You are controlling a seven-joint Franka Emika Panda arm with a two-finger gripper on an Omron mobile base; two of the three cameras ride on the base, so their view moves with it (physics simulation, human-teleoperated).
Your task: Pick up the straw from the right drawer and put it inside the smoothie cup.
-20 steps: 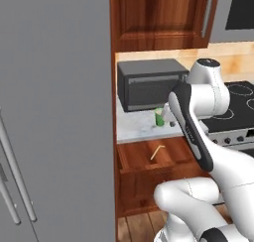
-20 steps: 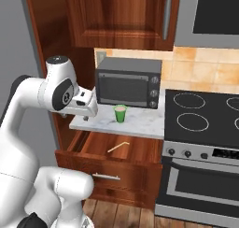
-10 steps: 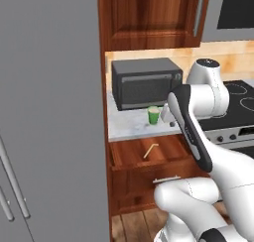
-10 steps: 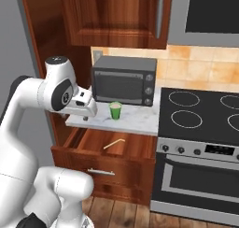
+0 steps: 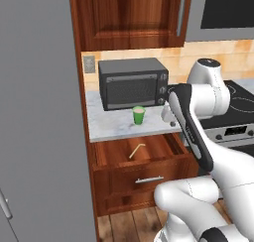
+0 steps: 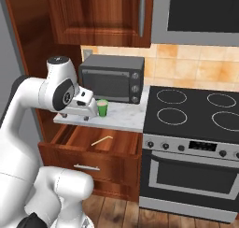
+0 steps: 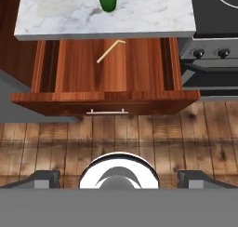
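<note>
The right drawer (image 5: 145, 178) (image 6: 71, 162) (image 7: 107, 99) stands pulled out under the marble counter. The straw (image 5: 136, 150) (image 6: 101, 140) (image 7: 110, 51) lies flat on the drawer's floor, bent tip toward the counter. On the counter above it, in front of the microwave, stands the green smoothie cup (image 5: 139, 115) (image 6: 102, 107) (image 7: 107, 0). My gripper (image 5: 169, 118) (image 6: 78, 114) (image 7: 119, 177) hangs open and empty well short of the cup. It is high above the drawer front and apart from the straw, with its fingertips (image 7: 46, 177) wide apart.
A dark microwave (image 5: 131, 82) (image 6: 112, 77) sits at the back of the counter. A stove with oven (image 6: 196, 129) (image 7: 214, 49) adjoins the drawer on the right. A tall grey fridge side (image 5: 39, 112) stands to the left, and wooden wall cabinets (image 6: 102, 14) hang above.
The whole scene has slid a little left in both base views, so the base has moved. The arm keeps its pose and the gripper stays open. The straw and cup have not moved.
</note>
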